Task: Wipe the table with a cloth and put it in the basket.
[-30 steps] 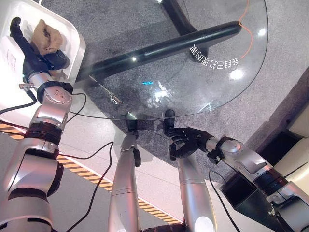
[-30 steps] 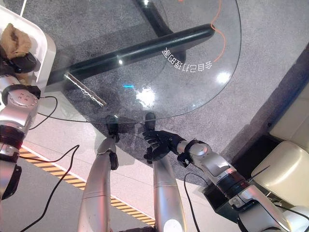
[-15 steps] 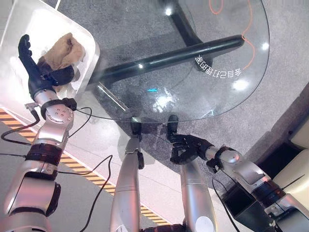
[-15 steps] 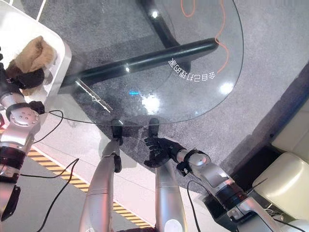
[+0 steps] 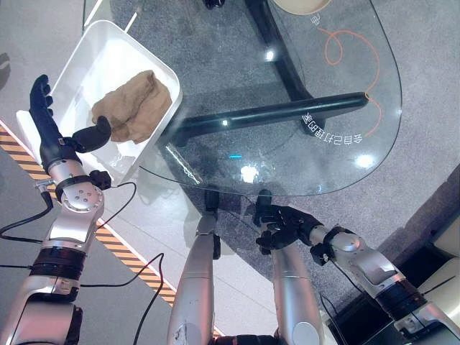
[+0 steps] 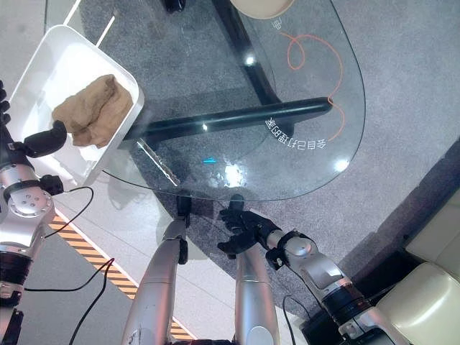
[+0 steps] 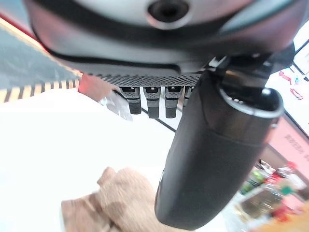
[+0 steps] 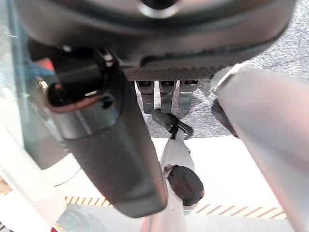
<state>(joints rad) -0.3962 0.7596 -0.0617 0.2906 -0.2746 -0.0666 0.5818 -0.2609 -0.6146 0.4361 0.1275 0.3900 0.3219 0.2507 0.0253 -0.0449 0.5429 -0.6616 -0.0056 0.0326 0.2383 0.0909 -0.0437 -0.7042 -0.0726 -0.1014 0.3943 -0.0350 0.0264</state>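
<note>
Left eye view, one cloth (image 5: 132, 106), one basket (image 5: 79, 68), one table (image 5: 338, 79)

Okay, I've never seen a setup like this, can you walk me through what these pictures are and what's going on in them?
This is a humanoid robot looking down at its own work. The two wide pictures come from a pair of cameras on its head; the two close-ups come from cameras on its wrists.

A round glass table stands in front of it. On the table's edge, on the robot's left, sits a white basket with a crumpled brown cloth lying in it.

The left hand is raised beside the basket, fingers straight, holding nothing; its wrist view shows the cloth lying free beyond the thumb. The right hand hangs low by the table's near edge, fingers open, also empty.
</note>
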